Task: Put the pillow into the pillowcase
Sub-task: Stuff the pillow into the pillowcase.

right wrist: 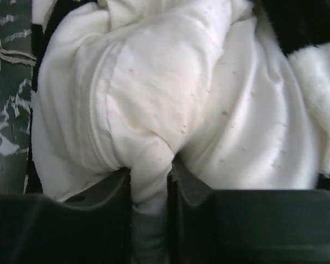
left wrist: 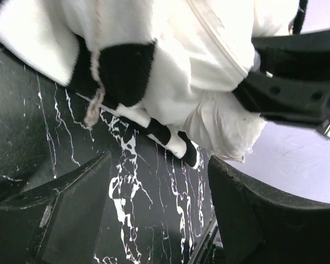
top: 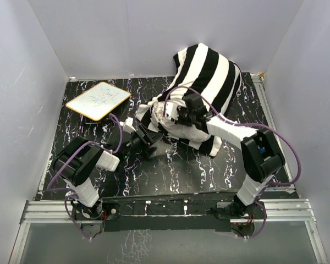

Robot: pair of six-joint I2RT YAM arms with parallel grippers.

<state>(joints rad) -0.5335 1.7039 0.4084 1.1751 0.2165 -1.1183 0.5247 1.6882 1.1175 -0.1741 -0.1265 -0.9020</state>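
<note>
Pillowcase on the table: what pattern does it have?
Wide black and white stripes on the pillowcase, clearest in the top external view.

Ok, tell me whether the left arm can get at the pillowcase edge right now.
Probably yes: the left tool stands open just beside the striped pillowcase edge, with nothing between them.

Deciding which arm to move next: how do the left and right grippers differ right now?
The left gripper stands open with nothing between its fingers, while the right gripper is shut on a fold of the pillow. The left gripper hangs over the table, just short of the cloth, while the right gripper is pressed into white fabric. Both sit at the near side of the striped pillowcase.
</note>
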